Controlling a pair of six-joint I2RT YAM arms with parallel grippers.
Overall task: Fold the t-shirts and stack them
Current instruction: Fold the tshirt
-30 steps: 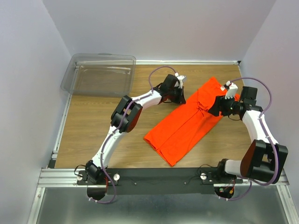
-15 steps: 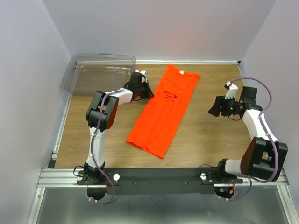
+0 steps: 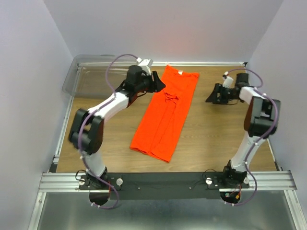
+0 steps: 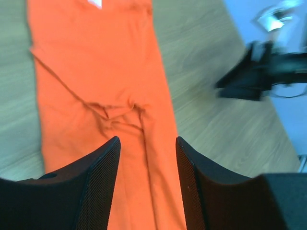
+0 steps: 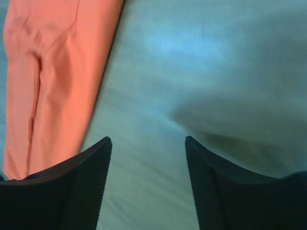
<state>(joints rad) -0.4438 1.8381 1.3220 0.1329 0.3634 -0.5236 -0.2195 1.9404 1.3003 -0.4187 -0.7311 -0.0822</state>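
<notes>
One bright orange t-shirt (image 3: pixel 165 112) lies flat on the wooden table, folded lengthwise into a long strip running from the back middle toward the near left. Its white neck tag (image 4: pixel 96 4) is at the far end. My left gripper (image 3: pixel 159 86) hovers at the strip's far left edge, open, with nothing between its fingers; the left wrist view shows the t-shirt (image 4: pixel 100 96) below my left gripper (image 4: pixel 147 143). My right gripper (image 3: pixel 212 97) is open over bare wood to the right of the shirt, apart from it. In the right wrist view, my right gripper (image 5: pixel 148 143) has the t-shirt (image 5: pixel 48 81) to its left.
A clear plastic bin (image 3: pixel 103 76) stands at the back left corner. White walls close in the table (image 3: pixel 216 139) at the back and both sides. The black rail (image 3: pixel 163 184) with both arm bases runs along the near edge.
My left gripper has opened and let go of the t-shirt after drawing it left and straight. The right arm has swung toward the back of the table, its gripper still open.
</notes>
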